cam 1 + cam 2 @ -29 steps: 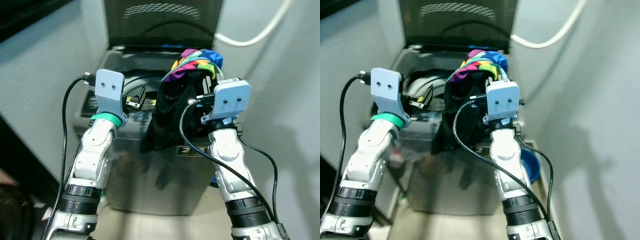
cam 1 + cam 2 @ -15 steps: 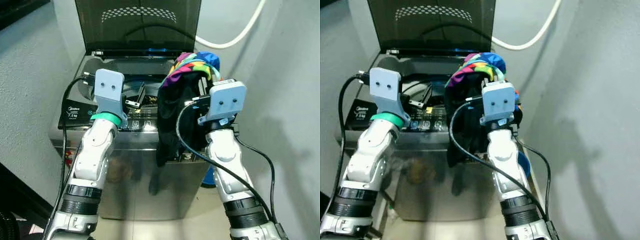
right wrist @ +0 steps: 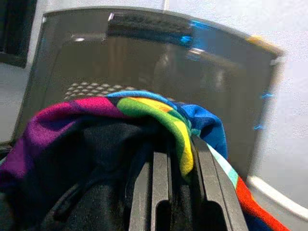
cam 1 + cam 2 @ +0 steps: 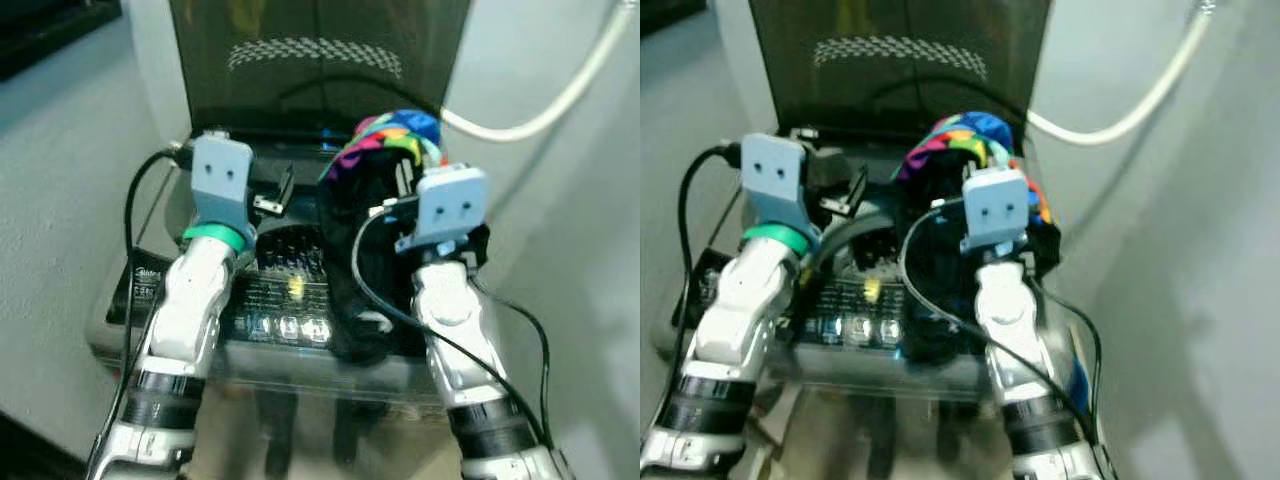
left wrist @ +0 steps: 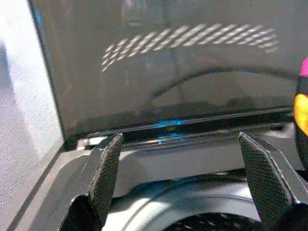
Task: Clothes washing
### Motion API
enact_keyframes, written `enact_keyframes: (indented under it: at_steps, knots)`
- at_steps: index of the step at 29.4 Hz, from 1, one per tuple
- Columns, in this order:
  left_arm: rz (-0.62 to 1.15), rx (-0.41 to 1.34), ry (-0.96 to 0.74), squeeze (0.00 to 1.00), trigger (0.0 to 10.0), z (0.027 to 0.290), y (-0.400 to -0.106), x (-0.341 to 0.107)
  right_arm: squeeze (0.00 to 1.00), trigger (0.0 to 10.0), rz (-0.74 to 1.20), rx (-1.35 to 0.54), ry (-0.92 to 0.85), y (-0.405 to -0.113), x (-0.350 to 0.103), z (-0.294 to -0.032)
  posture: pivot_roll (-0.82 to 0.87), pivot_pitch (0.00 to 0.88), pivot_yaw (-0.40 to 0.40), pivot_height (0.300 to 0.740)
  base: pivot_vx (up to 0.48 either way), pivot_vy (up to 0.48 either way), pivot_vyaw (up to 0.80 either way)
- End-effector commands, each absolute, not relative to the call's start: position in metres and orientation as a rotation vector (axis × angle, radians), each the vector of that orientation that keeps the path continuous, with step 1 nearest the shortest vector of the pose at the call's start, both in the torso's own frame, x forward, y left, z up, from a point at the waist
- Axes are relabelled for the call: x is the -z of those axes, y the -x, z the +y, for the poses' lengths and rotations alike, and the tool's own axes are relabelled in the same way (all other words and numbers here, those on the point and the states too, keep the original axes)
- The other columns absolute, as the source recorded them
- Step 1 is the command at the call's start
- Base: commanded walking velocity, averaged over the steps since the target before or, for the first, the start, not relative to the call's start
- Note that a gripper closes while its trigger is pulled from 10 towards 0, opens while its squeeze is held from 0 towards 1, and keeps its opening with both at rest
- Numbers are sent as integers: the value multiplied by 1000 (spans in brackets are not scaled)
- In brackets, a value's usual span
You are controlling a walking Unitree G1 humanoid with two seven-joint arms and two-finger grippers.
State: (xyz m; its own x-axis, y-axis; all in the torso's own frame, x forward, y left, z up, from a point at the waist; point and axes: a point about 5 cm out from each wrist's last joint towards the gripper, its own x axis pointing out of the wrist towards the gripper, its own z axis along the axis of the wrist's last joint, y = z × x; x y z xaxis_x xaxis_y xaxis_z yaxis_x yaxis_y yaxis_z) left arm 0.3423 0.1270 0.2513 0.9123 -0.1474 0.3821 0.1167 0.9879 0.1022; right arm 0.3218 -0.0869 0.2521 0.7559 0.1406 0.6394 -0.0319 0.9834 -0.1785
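The loading is not yet done: the right gripper (image 3: 168, 192) holds its fingers clamped on the multicoloured garment (image 4: 385, 140) above the open washing machine (image 4: 280, 300); the left gripper (image 5: 187, 178), fingers apart, hovers empty.

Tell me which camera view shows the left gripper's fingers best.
The left wrist view: the left gripper stands wide open before the washer lid, both fingers plain. In the eye views the wrist mount largely hides it.

Head eyes look down; wrist views, somewhat blurred, face washer lid (image 5: 159, 72).
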Motion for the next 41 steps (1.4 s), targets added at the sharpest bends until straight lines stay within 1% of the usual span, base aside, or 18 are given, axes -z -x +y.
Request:
enact_keyframes:
  at_steps: [1,20,21,24,26,28,29,30,33,34,35,36,38,41]
  knots:
    - [-377,140,-79,0,10000,126,-343,-246,0,10000,-711,-83,163,-322,-252,-90,98,0,68,740,0,0,0]
    - [-378,175,-67,0,10000,120,-340,-246,0,10000,-727,-98,173,-319,-255,-90,93,0,68,740,0,0,0]
    - [-388,185,-65,0,10000,120,-339,-248,0,10000,-740,-121,166,-318,-260,-88,93,0,68,740,0,0,0]
    - [-466,216,-137,0,10000,119,-333,-259,0,10000,-789,-262,116,-313,-280,-80,93,0,68,740,0,0,0]
    - [-482,221,-153,0,10000,119,-332,-262,0,10000,-795,-289,105,-312,-283,-78,93,0,68,740,0,0,0]
    - [-603,170,-244,0,10000,125,-320,-281,0,10000,-808,-407,132,-310,-291,-69,101,0,63,740,0,0,0]
    - [-603,170,-244,0,10000,125,-320,-281,0,10000,-808,-407,132,-310,-291,-69,101,0,63,740,0,0,0]
    - [-647,145,-288,0,10000,128,-315,-286,0,10000,-813,-431,135,-310,-294,-66,108,0,58,740,0,0,0]
    - [-647,145,-288,0,10000,128,-315,-286,0,10000,-813,-431,135,-310,-294,-66,108,0,58,740,0,0,0]
    - [-676,124,-332,0,10000,131,-307,-287,0,10000,-819,-450,140,-310,-295,-62,117,0,52,740,0,0,0]
    - [-653,99,-331,0,10000,135,-296,-278,0,10000,-825,-480,155,-312,-297,-56,142,0,27,740,0,0,0]
    - [-653,99,-331,0,10000,135,-296,-278,0,10000,-825,-480,155,-312,-297,-56,142,0,27,740,0,0,0]
    - [-571,76,-318,0,10000,139,-276,-254,0,10000,-811,-525,174,-317,-295,-45,175,0,-19,740,0,0,0]
    - [-544,72,-311,0,10000,140,-271,-247,0,10000,-800,-537,177,-319,-293,-43,175,0,-19,740,0,0,0]
